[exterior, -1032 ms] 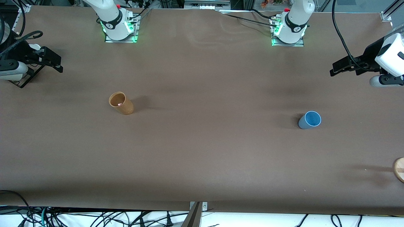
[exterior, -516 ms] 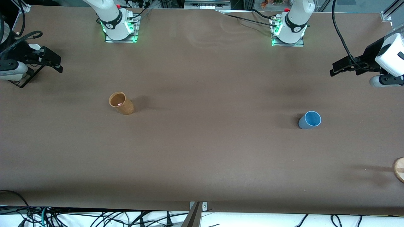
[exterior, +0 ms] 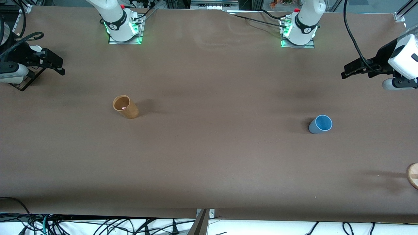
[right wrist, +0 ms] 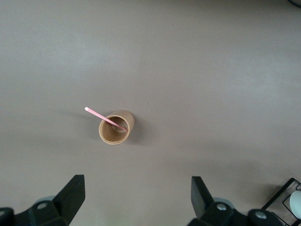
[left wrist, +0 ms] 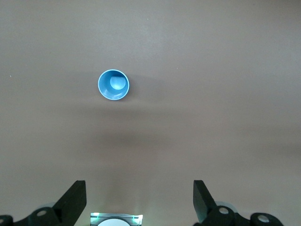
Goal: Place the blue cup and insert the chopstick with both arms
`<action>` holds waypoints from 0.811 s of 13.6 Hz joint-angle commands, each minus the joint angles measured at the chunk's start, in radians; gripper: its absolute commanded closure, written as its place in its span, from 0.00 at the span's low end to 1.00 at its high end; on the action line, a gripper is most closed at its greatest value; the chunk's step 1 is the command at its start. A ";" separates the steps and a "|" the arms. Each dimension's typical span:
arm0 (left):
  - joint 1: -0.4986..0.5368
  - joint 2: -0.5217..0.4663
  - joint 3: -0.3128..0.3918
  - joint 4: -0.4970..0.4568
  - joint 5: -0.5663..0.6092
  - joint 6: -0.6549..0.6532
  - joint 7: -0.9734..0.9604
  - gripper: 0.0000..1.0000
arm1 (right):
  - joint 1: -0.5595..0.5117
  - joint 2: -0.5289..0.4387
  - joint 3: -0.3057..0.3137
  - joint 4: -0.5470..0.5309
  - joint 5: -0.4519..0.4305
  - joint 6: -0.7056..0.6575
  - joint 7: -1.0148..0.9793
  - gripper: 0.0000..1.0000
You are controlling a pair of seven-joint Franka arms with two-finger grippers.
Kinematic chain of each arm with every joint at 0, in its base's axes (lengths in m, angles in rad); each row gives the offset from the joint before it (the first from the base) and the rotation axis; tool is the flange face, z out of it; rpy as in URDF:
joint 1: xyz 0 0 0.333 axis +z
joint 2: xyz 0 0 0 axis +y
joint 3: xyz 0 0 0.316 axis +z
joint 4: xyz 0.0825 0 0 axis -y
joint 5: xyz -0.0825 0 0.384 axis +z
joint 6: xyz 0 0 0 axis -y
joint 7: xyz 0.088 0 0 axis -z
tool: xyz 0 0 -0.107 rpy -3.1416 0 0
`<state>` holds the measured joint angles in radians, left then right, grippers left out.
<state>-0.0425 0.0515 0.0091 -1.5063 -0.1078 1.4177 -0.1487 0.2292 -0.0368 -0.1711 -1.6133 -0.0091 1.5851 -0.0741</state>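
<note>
The blue cup (exterior: 320,124) stands upright and empty toward the left arm's end of the table; it also shows in the left wrist view (left wrist: 113,84). The pinkish-red chopstick (right wrist: 106,117) leans inside an orange-brown cup (right wrist: 116,127), its end sticking out over the rim. In the front view only its pink tip (exterior: 123,107) shows in that cup (exterior: 125,107), toward the right arm's end. My left gripper (left wrist: 138,188) is open and empty, high over the table near its own base. My right gripper (right wrist: 137,182) is open and empty, high above the orange-brown cup. Both grippers show in the front view.
My black right gripper with its cables (exterior: 32,62) hangs at the right arm's end of the table. My white and black left gripper hangs at the left arm's end. A round wooden piece (exterior: 413,175) lies at the table edge, nearer the camera than the blue cup.
</note>
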 commanded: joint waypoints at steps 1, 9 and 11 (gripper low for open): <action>-0.005 0.019 -0.001 0.034 0.020 -0.002 -0.005 0.00 | -0.005 0.011 0.002 0.029 -0.009 -0.008 0.008 0.00; -0.005 0.019 -0.001 0.034 0.019 -0.002 -0.006 0.00 | -0.004 0.011 0.002 0.029 -0.009 -0.005 0.010 0.00; -0.004 0.030 -0.001 0.034 0.019 -0.002 -0.008 0.00 | -0.005 0.011 0.001 0.029 -0.009 -0.004 0.008 0.00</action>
<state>-0.0425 0.0530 0.0091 -1.5063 -0.1078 1.4177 -0.1487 0.2288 -0.0368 -0.1715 -1.6133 -0.0096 1.5883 -0.0741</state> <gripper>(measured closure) 0.000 0.000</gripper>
